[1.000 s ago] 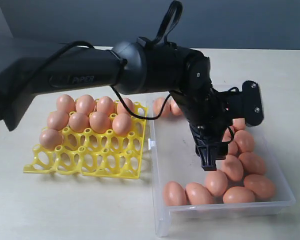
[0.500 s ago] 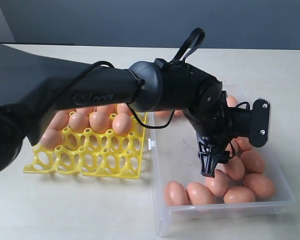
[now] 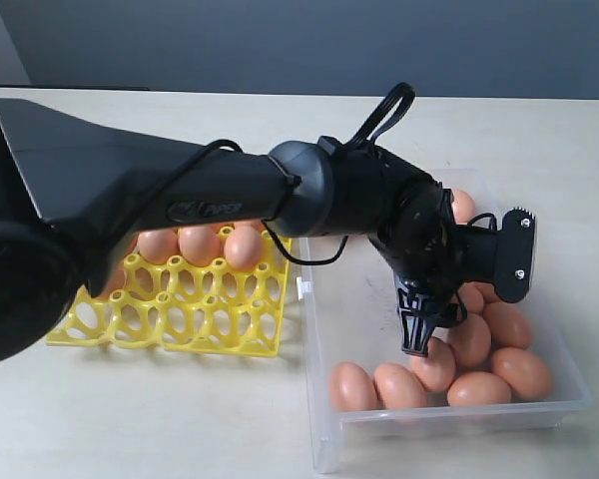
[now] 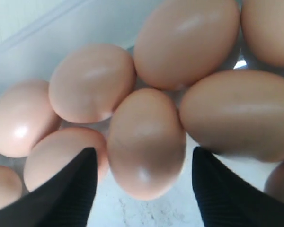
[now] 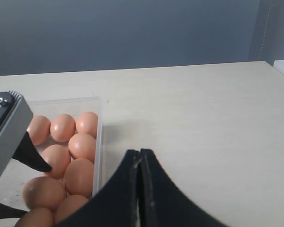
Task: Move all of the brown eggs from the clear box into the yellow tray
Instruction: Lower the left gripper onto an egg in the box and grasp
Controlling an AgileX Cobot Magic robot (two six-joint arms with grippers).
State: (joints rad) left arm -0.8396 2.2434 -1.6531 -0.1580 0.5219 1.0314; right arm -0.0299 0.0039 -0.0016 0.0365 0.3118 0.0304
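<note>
The clear box (image 3: 324,439) stands at the right and holds several brown eggs (image 3: 471,337) along its near and right sides. The yellow tray (image 3: 195,314) lies to its left with brown eggs (image 3: 202,243) in its far cups. My left gripper (image 3: 419,341) reaches down into the box and stands open. In the left wrist view its black fingers (image 4: 68,194) flank one brown egg (image 4: 146,142) without touching it. My right gripper (image 5: 139,158) is shut and empty, hovering over bare table just outside the box's wall (image 5: 98,142).
The left arm (image 3: 180,200) spans the scene from the left and hides the tray's far rows. The black wrist camera block (image 3: 509,257) hangs over the box's right side. A pale table (image 3: 160,419) lies all around, with a dark wall behind.
The left arm has swung forward and lowered its gripper deeper into the box, down onto the near cluster of eggs. More of the tray is now hidden behind the arm.
</note>
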